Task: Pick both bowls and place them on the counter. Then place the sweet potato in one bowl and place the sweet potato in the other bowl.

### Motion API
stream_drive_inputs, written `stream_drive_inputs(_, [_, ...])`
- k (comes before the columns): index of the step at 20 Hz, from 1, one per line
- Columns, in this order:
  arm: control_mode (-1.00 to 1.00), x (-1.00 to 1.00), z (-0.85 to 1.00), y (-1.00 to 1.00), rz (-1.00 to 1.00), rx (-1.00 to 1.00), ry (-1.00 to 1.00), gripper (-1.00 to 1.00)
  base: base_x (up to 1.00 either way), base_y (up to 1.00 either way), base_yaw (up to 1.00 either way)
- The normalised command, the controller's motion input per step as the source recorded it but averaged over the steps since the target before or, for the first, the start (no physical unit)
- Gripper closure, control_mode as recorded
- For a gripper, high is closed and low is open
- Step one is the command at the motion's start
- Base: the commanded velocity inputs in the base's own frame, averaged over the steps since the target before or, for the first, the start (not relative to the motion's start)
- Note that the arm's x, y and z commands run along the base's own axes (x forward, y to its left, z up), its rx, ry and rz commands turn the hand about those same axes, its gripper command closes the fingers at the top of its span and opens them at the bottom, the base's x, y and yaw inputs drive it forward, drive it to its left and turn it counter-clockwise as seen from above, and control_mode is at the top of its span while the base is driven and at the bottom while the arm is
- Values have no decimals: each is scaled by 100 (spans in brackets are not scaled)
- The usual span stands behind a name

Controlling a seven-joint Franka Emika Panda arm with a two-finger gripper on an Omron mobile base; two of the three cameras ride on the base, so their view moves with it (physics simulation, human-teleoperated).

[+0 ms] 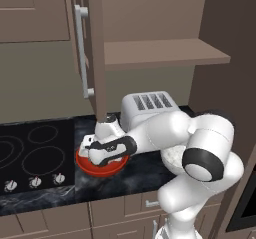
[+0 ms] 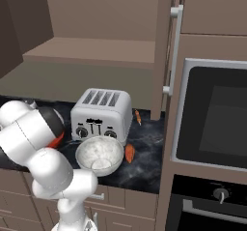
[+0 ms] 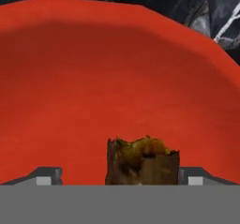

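Sweet potato [image 3: 142, 161] between wide-apart jaws, over red bowl [image 3: 117, 73].

Red wide bowl [image 3: 117, 78]: looked smooth, plain, with a soft sheen.
Grey-white marbled deep bowl [image 2: 100, 156]: stone-look, mottled, fairly matt inside.
Brown-orange sweet potato piece [image 3: 143, 162]: rough, dull, patchy skin.
Black white-veined desk [image 2: 144, 157]: marble-look, polished.
Silver four-slot toaster [image 2: 102, 114]: brushed-metal look, smooth.
Black glass cooktop [image 1: 35, 153]: glossy, flat.
Brown cabinet door [image 1: 95, 48]: matt, wood-like, with a pale metal-look handle.
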Motion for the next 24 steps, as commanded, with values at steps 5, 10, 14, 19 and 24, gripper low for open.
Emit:
stream_drive_inputs(5, [-100,-6,27,-6,0,-2,0,-100,0,0,0])
stream_drive_inputs(10, [-100,-24,30,-12,0,0,-1,-100,0,0,0])
stream_drive_inputs(14, [-100,-35,28,-13,0,0,0,-100,0,0,0])
stream_drive_inputs(19, [-100,-42,22,-22,-1,0,-1,-100,0,0,0])
stream_drive_inputs(24, [-100,-46,24,-22,-11,0,-3,-100,0,0,0])
